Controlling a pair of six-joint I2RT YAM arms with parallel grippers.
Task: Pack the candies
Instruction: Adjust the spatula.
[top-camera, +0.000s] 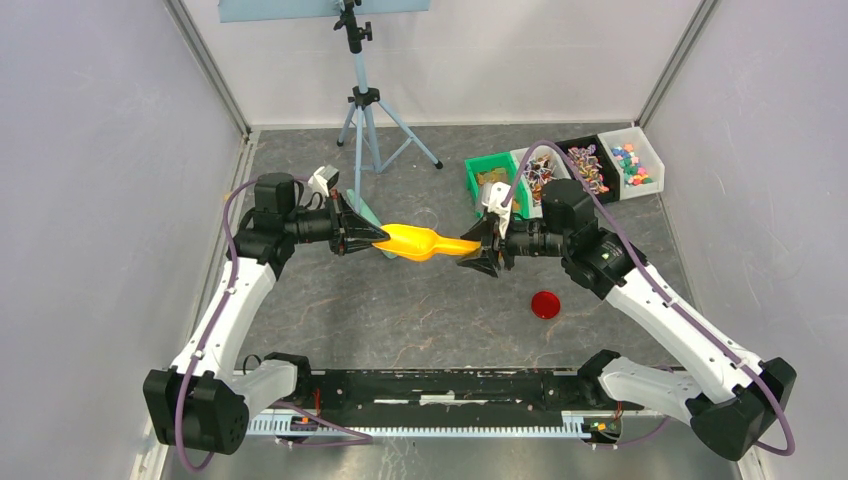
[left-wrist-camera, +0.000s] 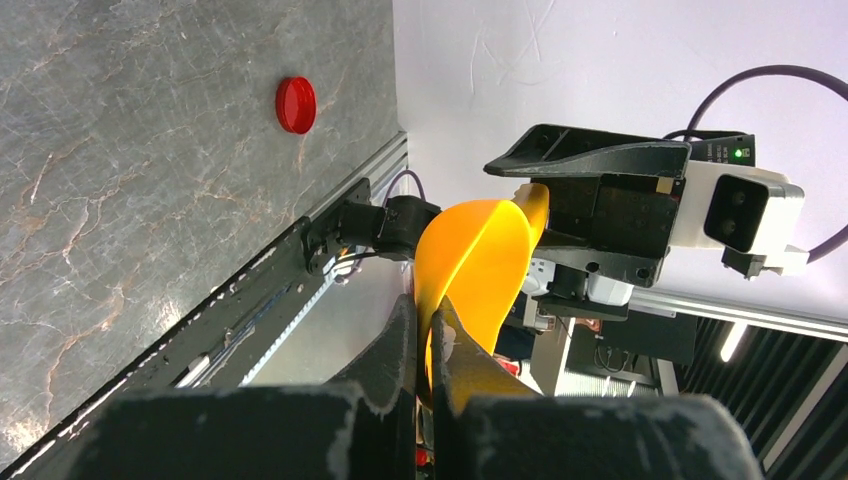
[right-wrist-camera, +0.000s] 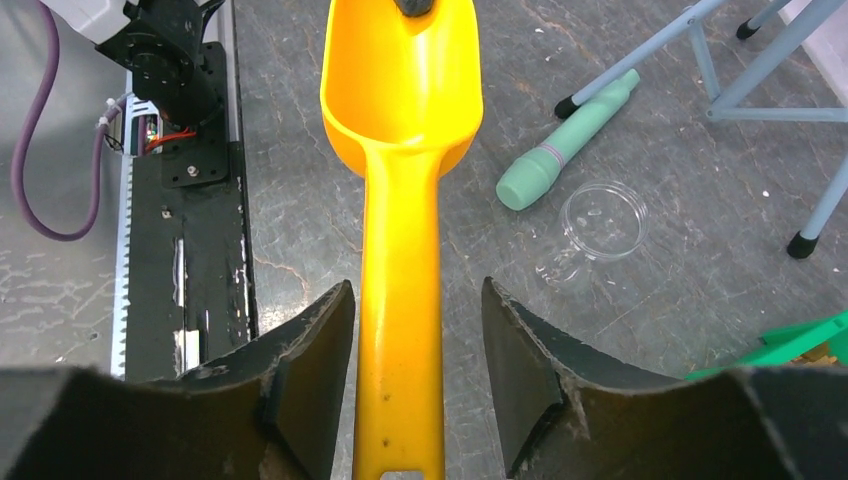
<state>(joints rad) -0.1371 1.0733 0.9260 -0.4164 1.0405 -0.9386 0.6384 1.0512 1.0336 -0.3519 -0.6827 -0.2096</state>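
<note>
Two arms are meeting mid-table in the top view. Left gripper (top-camera: 378, 238) is pinching the bowl rim of one orange scoop (top-camera: 420, 241), prob. steadying it for a handover to right gripper (top-camera: 478, 247) at the handle. Candies (top-camera: 588, 172), too many to count, are sitting in four bins (top-camera: 472, 183) at the table's far right corner.

Left wrist: fingers (left-wrist-camera: 395, 345) are pressing together on the rim; one red lid (left-wrist-camera: 296, 104) is lying apart.

Right wrist: fingers (right-wrist-camera: 310, 350) are standing spread either side of the handle, not touching; one clear jar (right-wrist-camera: 603, 218) and one green tube (right-wrist-camera: 565, 155) are lying beyond.

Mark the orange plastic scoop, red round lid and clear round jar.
orange plastic scoop (top-camera: 412, 240), top view, bowl.
red round lid (top-camera: 545, 304), top view, centre.
clear round jar (right-wrist-camera: 603, 220), right wrist view, middle.
</note>
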